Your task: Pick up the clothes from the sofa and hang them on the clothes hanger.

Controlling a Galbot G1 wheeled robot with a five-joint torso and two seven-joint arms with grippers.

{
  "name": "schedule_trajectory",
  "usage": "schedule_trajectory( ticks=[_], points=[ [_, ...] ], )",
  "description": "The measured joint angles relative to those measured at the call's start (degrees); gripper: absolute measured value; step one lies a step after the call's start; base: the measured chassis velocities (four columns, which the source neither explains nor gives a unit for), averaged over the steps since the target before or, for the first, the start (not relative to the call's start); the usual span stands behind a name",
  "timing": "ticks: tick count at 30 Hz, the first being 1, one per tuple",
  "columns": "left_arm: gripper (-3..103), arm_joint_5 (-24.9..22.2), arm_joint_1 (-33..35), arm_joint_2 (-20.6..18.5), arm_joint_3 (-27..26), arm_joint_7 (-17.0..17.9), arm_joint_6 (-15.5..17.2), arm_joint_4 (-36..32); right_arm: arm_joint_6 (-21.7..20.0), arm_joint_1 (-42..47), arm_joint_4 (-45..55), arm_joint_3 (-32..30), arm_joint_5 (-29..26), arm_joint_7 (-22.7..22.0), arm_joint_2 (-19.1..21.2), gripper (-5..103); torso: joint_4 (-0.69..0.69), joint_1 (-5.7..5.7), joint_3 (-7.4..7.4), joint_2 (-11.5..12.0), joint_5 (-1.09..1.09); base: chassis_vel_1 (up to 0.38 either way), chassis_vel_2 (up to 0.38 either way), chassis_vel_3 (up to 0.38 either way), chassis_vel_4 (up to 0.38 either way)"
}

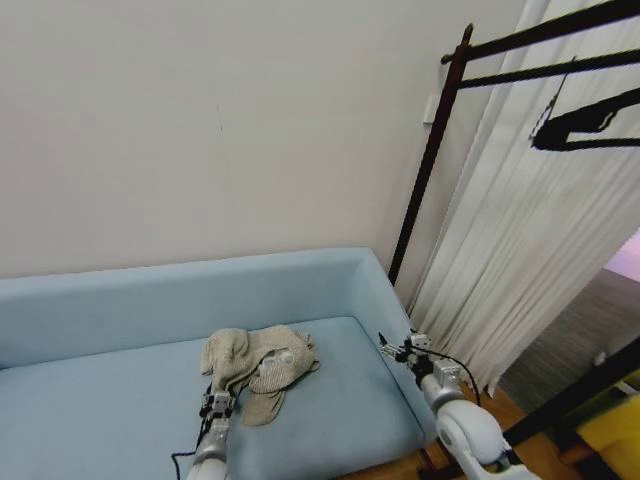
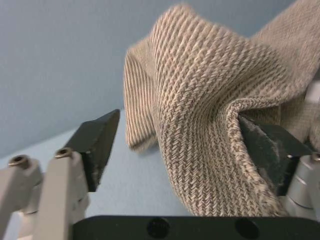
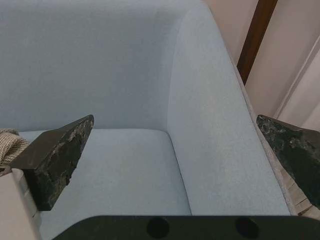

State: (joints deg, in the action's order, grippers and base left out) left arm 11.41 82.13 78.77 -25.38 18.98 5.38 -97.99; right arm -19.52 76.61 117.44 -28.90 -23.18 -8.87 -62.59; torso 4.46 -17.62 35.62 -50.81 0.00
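A beige knitted garment (image 1: 258, 368) lies crumpled on the light blue sofa (image 1: 120, 320), near the middle of the seat. My left gripper (image 1: 217, 404) sits at the garment's front edge. In the left wrist view it (image 2: 185, 150) is open, with a fold of the knit (image 2: 200, 110) lying between its fingers and draped against one pad (image 2: 267, 150). My right gripper (image 1: 398, 349) hovers open over the sofa's right armrest (image 3: 215, 125), holding nothing. A dark clothes rack (image 1: 430, 150) stands behind the sofa's right end, with a black hanger (image 1: 585, 125) on its bar.
A white curtain (image 1: 520, 260) hangs to the right of the rack. The plain wall (image 1: 200, 120) rises behind the sofa. Wooden floor and dark furniture (image 1: 590, 400) lie at the lower right. The sofa seat left of the garment is bare.
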Motion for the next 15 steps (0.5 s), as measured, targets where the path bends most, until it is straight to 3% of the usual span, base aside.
schedule_trajectory(
  ticks=[1, 2, 3, 6, 11, 15],
  points=[
    [82, 0.9, 0.5, -0.2, -0.3, -0.9, -1.7, -0.8, 0.0, 0.0, 0.0, 0.0, 0.1, 0.0, -0.1, 100, 0.0, 0.0, 0.0, 0.0, 0.0, 0.0, 0.0, 0.0, 0.0],
    [82, 0.9, 0.5, -0.2, -0.3, -0.9, -1.7, -0.8, 0.0, 0.0, 0.0, 0.0, 0.1, 0.0, -0.1, 100, 0.0, 0.0, 0.0, 0.0, 0.0, 0.0, 0.0, 0.0, 0.0],
    [82, 1.7, 0.6, -0.4, -0.4, -1.8, -3.7, -1.0, 0.1, 0.0, 0.0, 0.0, 0.3, 0.1, -0.3, 100, 0.0, 0.0, 0.0, 0.0, 0.0, 0.0, 0.0, 0.0, 0.0],
    [97, 3.9, 0.7, -0.6, -0.3, -3.3, -7.2, -0.5, 0.1, 0.1, -0.1, 0.1, 0.7, 0.1, -0.7, 100, 0.0, 0.0, 0.0, 0.0, 0.0, 0.0, 0.0, 0.0, 0.0],
    [100, 4.9, 0.9, -0.5, 0.3, -3.2, -8.1, -0.3, 0.2, 0.4, 0.0, 0.1, 0.8, 0.1, -0.9, 100, 0.0, 0.0, 0.0, 0.0, 0.0, 0.0, 0.0, 0.0, 0.0],
    [100, 4.9, 1.1, -0.9, 1.5, -5.4, -6.8, 0.6, 0.2, 0.7, 0.0, 0.0, 0.8, 0.1, -0.6, 100, 0.0, 0.0, 0.0, 0.0, 0.0, 0.0, 0.0, 0.0, 0.0]
  ],
)
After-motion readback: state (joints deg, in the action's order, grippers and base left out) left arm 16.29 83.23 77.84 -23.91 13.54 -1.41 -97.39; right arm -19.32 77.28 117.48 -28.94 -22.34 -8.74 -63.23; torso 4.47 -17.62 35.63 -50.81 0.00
